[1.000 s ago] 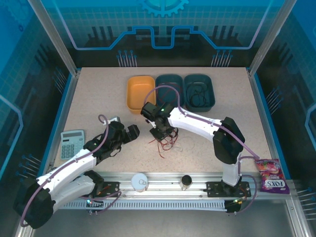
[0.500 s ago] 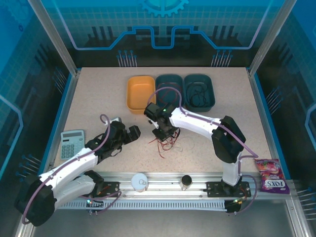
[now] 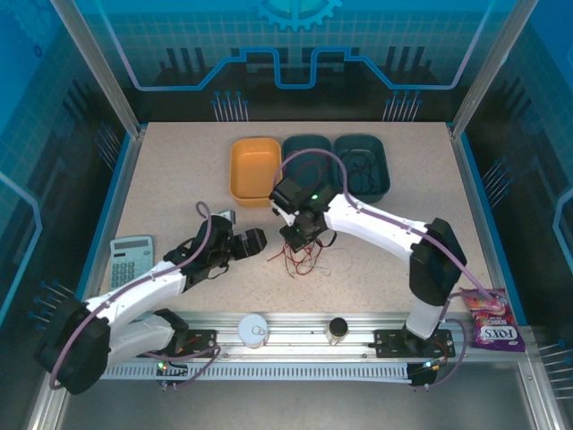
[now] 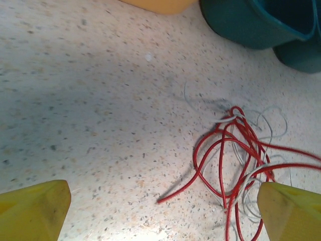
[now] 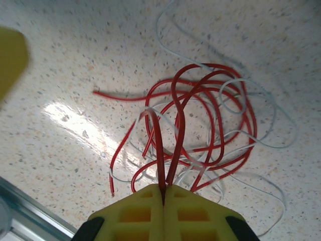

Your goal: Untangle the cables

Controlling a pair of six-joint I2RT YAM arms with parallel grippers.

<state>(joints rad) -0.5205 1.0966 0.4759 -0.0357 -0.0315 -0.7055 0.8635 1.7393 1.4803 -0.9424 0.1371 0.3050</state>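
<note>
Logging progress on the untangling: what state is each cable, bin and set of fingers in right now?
Left fingers, open, holding nothing.
Right fingers, shut on the red cable.
Red cable, tangled with white, one loop pinched.
White cable, lying on the table, tangled with red.
Black cable, coiled in the right teal bin.
Orange bin, empty.

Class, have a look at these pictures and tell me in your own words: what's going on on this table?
Two robot arms are working on a tangle of red and pale cables lying on the table. The right gripper is shut on a loop of the red cable, which is wound into the rest of the tangle. The left gripper is open next to the tangle, holding nothing. A black cable already lies in the far-right teal bin.
</note>
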